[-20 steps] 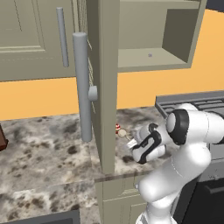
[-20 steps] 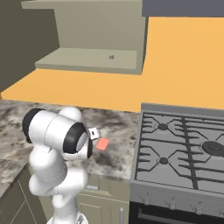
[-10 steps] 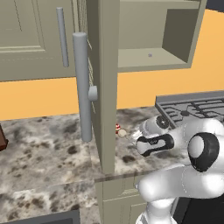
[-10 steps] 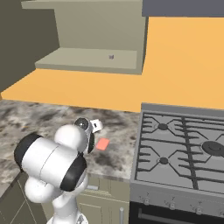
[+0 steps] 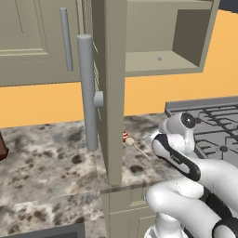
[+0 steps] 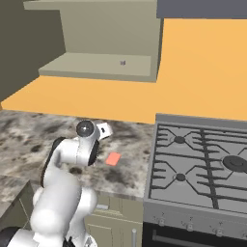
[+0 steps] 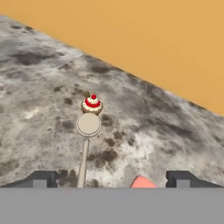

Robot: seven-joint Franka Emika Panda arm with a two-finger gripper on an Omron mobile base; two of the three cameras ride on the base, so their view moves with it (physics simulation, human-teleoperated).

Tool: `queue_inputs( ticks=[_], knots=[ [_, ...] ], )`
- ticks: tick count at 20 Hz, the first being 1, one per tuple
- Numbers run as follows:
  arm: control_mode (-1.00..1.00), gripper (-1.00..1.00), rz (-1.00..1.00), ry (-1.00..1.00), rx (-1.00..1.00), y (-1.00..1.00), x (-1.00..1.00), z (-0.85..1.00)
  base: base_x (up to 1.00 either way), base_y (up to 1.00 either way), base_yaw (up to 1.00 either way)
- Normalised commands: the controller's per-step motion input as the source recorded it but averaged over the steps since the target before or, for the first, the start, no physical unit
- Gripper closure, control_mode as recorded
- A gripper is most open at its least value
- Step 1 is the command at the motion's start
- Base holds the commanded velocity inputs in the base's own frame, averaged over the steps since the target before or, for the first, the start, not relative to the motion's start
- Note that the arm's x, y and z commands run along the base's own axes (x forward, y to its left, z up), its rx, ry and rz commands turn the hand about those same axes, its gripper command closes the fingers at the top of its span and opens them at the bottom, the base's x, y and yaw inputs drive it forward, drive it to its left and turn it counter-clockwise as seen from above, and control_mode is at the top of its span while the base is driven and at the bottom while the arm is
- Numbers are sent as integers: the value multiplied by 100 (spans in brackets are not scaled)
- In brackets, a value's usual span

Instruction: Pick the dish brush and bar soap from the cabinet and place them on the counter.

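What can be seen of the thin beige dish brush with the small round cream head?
The thin beige dish brush with the small round cream head lies flat on the mottled grey-beige stone counter, free of the open gripper. Its straight stick handle looks wooden and runs from the hand view's bottom edge up to the head. The head rests right next to a tiny red-and-white round object; whether they touch cannot be told.

Arm: glossy white rounded shells, bulbous links. Dark grey-to-black bands at the joints. Round dark cap with small pale centre on the joint nearest the stove. Hand white with a short pale tab. Finger tips small, dark grey, blocky.
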Motion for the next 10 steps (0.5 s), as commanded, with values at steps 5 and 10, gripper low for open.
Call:
queue_inputs(
  ticks=[5, 10],
  knots=[
    [-100, -100, 0, -12, 0, -15, -86, 58, 0, 0, 0],
    [-100, -100, 0, -8, 0, -15, -86, 59, 0, 0, 0]
  ],
)
